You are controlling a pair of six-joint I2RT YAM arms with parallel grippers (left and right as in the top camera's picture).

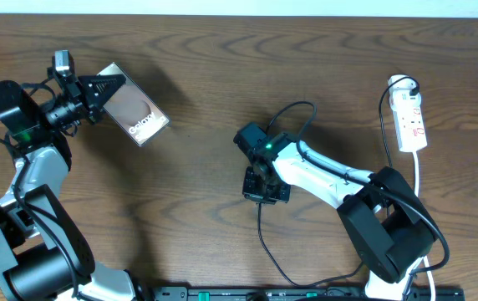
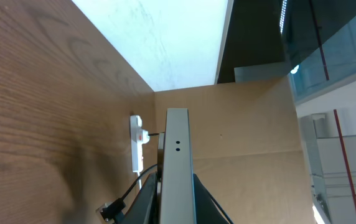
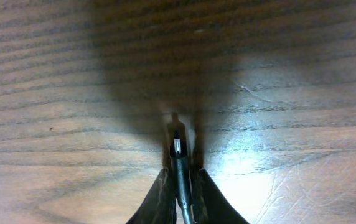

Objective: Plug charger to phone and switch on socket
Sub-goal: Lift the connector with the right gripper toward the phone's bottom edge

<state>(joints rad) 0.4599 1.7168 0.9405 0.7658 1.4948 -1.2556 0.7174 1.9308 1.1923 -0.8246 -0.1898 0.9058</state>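
Observation:
The phone point(image 1: 136, 115), a pale slab with white lettering, is held tilted above the table at the upper left, with my left gripper point(image 1: 108, 89) shut on its near end. In the left wrist view the phone's grey edge point(image 2: 177, 149) runs up between the two dark fingers. Mid-table, my right gripper point(image 1: 264, 187) points down at the wood. In the right wrist view it point(image 3: 181, 177) is shut on the charger's plug point(image 3: 177, 149), whose metal tip sticks out forward. The charger's thin black cable point(image 1: 261, 230) trails toward the table's front edge. The white socket point(image 1: 411, 117) lies at the far right.
A white cord point(image 1: 419, 180) runs from the socket toward the front edge, past the right arm's base point(image 1: 387, 230). The left wrist view also shows the socket point(image 2: 137, 143) far off and a cardboard wall point(image 2: 246, 124) beyond the table.

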